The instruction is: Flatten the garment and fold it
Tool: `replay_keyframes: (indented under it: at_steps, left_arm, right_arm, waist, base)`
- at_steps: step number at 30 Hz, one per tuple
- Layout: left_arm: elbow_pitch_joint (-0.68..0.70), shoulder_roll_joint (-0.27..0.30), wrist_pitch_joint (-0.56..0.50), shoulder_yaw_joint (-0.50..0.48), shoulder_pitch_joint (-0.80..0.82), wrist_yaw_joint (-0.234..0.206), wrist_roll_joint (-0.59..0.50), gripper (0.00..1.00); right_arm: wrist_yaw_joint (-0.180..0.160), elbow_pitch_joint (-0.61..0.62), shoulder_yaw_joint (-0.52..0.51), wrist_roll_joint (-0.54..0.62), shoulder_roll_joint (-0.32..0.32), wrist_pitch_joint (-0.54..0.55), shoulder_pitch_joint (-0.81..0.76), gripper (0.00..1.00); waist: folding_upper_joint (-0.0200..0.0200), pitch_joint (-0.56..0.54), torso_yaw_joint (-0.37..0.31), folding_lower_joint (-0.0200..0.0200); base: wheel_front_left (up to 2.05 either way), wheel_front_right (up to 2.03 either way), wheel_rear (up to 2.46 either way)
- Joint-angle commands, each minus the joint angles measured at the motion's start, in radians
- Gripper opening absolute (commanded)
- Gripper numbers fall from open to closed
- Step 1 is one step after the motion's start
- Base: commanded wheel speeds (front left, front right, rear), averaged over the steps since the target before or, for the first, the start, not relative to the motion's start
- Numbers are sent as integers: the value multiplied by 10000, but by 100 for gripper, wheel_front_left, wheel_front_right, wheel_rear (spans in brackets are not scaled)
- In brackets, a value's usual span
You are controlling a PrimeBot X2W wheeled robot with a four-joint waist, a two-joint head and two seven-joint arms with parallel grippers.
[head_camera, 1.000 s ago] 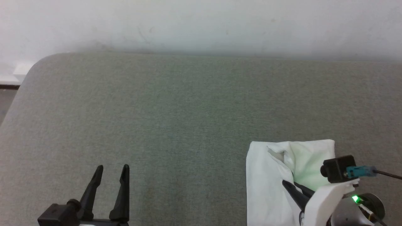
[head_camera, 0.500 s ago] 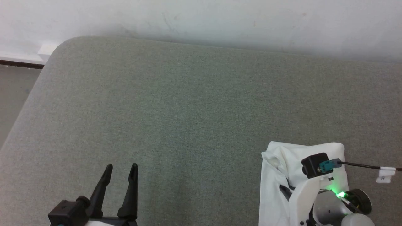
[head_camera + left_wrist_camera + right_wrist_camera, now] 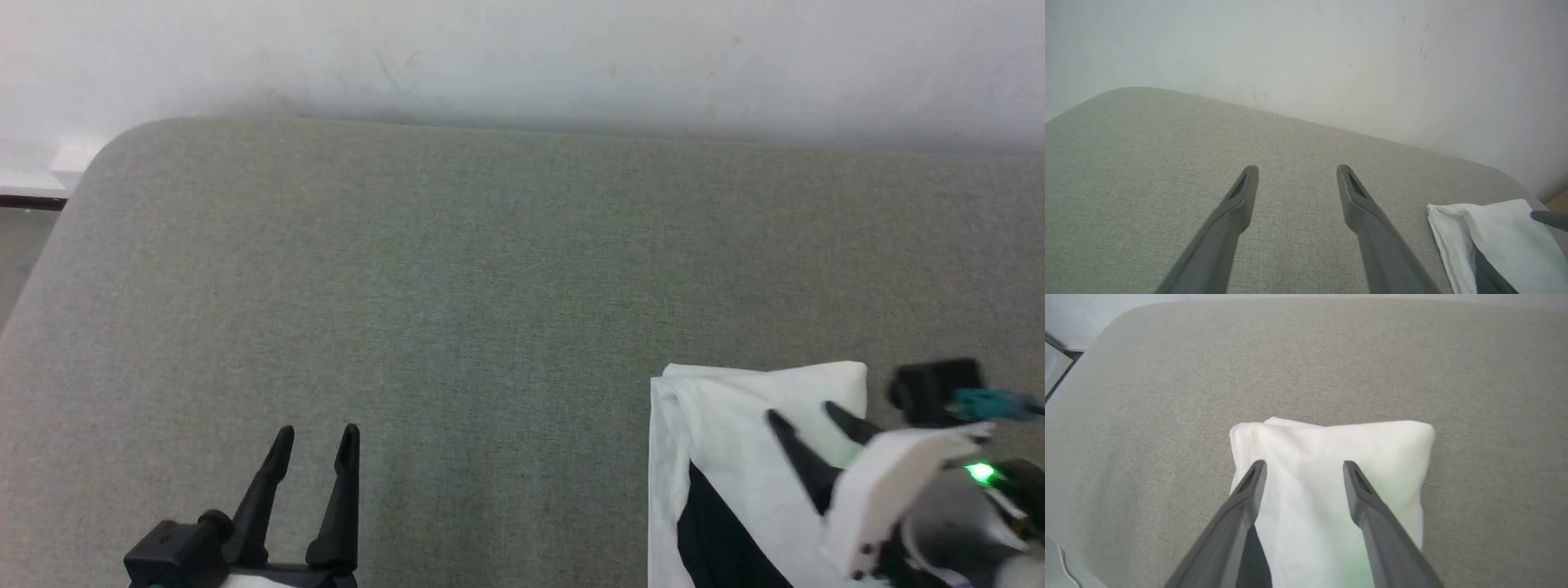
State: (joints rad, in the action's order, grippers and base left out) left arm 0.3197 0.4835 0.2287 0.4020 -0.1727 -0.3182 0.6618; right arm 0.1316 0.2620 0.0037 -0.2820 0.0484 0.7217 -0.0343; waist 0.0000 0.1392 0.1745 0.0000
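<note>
Grey cushion top (image 3: 490,286): we see folded garment (image 3: 727,425), R gripper (image 3: 802,413) above it spread wide, empty; L gripper (image 3: 317,430) well left of it, same.

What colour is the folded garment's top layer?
White; the thin folded garment shows best in right wrist view.

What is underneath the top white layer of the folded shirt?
A black patch of the garment peeks out beneath the white top layer at its near edge. The grey padded surface lies around it. The inner folds are covered and cannot be seen.
</note>
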Motion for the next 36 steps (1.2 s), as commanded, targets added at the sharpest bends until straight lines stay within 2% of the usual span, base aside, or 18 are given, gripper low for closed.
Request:
replay_keyframes:
  at_steps: [1, 5, 12, 20, 25, 26, 27, 28, 29, 32, 36]
  left_arm:
    - [89, 74, -14, -34, 122, -56, -21, 100]
    - [234, 119, -24, -71, 131, -101, -42, 100]
    - [326, 208, -74, -120, 241, -91, -46, 100]
    - [421, 369, -320, -52, 532, -47, -128, 100]
    - [490, 439, -454, -10, 602, -72, -162, 100]
    - [500, 450, -485, 5, 625, -77, -175, 100]
    - [508, 456, -514, 28, 651, -74, -186, 100]
    - [510, 454, -539, 48, 673, -73, -187, 100]
    - [506, 451, -560, 63, 685, -78, -188, 100]
    - [481, 453, -593, 97, 662, -91, -179, 100]
    - [473, 460, -579, 93, 517, -130, -130, 100]
  right_arm:
    - [-9, 595, -447, 8, 19, 45, -420, 100]
    - [-9, 1653, -1289, -110, 19, 418, -1329, 100]
    - [-9, 1679, -1502, -301, 19, 535, -2033, 100]
    - [-9, -79, -1182, 106, 18, 23, -1516, 100]
    - [-9, -1426, -1219, -82, 18, -386, -919, 100]
    - [-9, -1639, -1226, -78, 18, -459, -806, 71]
    - [-9, -1818, -1217, -52, 18, -519, -716, 37]
    - [-9, -1998, -1259, -74, 18, -605, -627, 11]
    - [-9, -2157, -1282, -55, 18, -692, -547, 0]
    - [-9, -2412, -1290, 110, 18, -960, -351, 0]
    - [-9, -2163, -1232, 309, 18, -1110, -173, 0]
  waist:
    - [0, 164, -179, 0]
    - [0, 411, -366, 0]
    - [0, 719, -477, 0]
    - [0, 978, -217, 0]
    - [0, 987, -126, 0]
    - [0, 979, -120, 0]
    - [0, 959, -118, 0]
    - [0, 921, -127, 0]
    - [0, 877, -141, 0]
    - [0, 697, -235, 0]
    - [0, 466, -491, 0]
  base:
    - [0, 0, 0]
    - [0, 0, 0]
    - [0, 0, 0]
    - [0, 0, 0]
    - [0, 0, 0]
    - [0, 0, 0]
    - [0, 0, 0]
    - [0, 0, 0]
    - [0, 0, 0]
    - [0, 0, 0]
    - [0, 0, 0]
